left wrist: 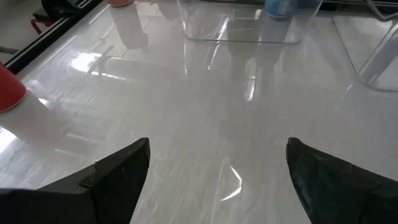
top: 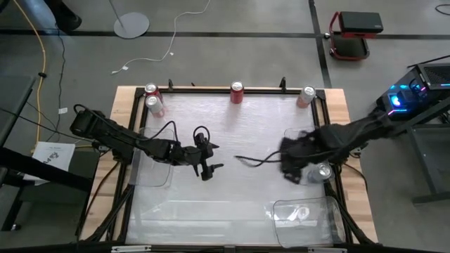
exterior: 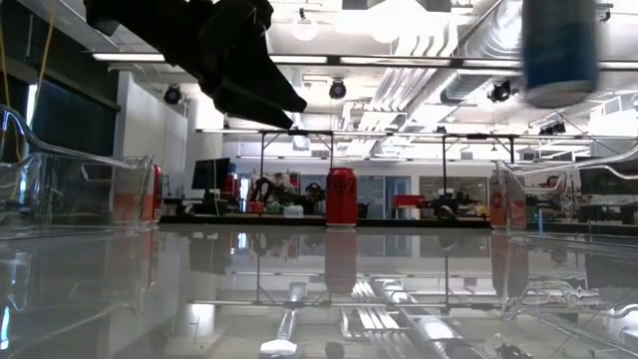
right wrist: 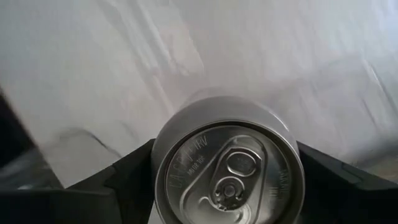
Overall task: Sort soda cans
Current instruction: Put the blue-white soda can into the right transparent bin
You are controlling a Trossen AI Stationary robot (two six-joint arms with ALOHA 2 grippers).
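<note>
Basically, right wrist view alone shows the right pincer [right wrist: 227, 171] closed on a blue can [right wrist: 227, 171], fingers flanking its lid, embossed lettering there too small to read; low view shows that can [exterior: 560, 50] lifted clear of the worktop [top: 232, 147]. Left pincer [top: 205, 163] hangs wide and empty over mid-worktop, well apart from the red can [top: 237, 92] at the far edge. Clear tray [top: 306, 214] just nearside of the right pincer; contents unclear.
</note>
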